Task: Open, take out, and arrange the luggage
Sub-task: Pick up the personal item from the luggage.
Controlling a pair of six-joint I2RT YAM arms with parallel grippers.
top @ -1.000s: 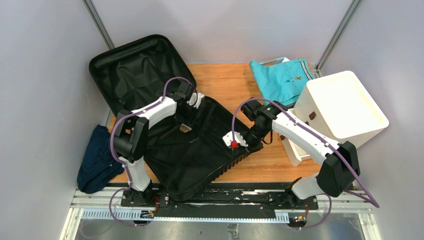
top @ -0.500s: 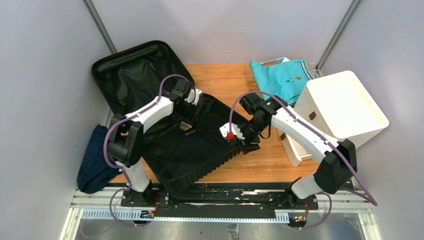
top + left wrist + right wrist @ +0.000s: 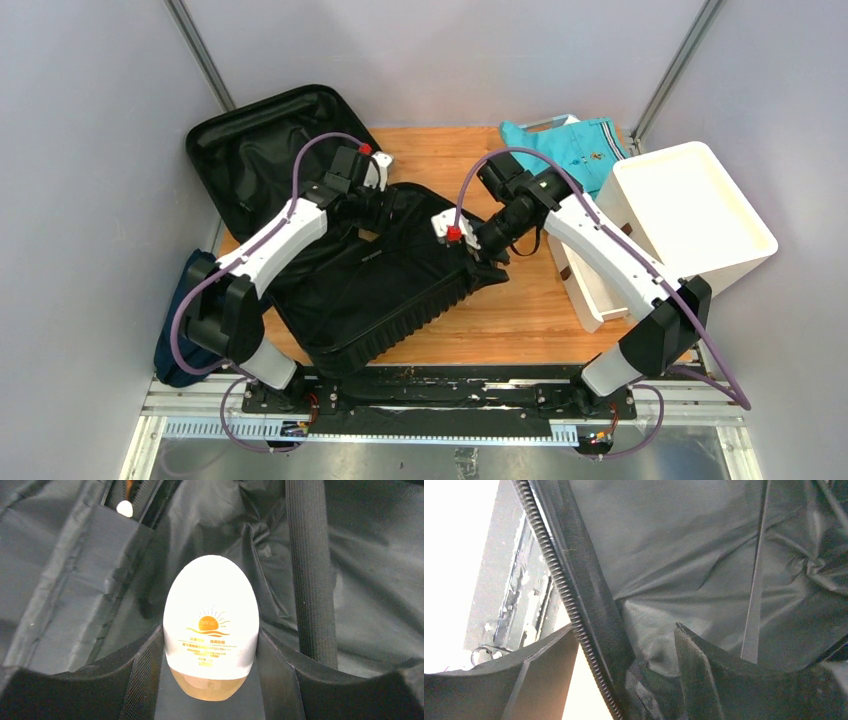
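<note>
The luggage (image 3: 380, 300), a large black ribbed suitcase, lies open on the wooden table (image 3: 470, 165) with its lid (image 3: 260, 150) leaning back at the left. My left gripper (image 3: 375, 208) hovers over the far part of the lining, shut on a white egg-shaped sunscreen bottle (image 3: 211, 620) with an orange sun print. In the left wrist view the gripper (image 3: 211, 642) pinches the bottle on both sides. My right gripper (image 3: 482, 262) is at the suitcase's right rim. In the right wrist view it (image 3: 626, 630) stands open astride the zipper edge (image 3: 586, 610), with a gap beside the left finger.
A teal garment (image 3: 565, 155) lies at the back right. A white drawer unit (image 3: 690, 210) stands at the right, its low drawer (image 3: 590, 295) pulled out. A dark blue garment (image 3: 190, 320) hangs off the table's left edge. Grey walls enclose the space.
My right gripper has opened and let go of the suitcase rim after moving up and left. The suitcase base has swung toward the left. My left arm has lifted back, still holding the bottle.
</note>
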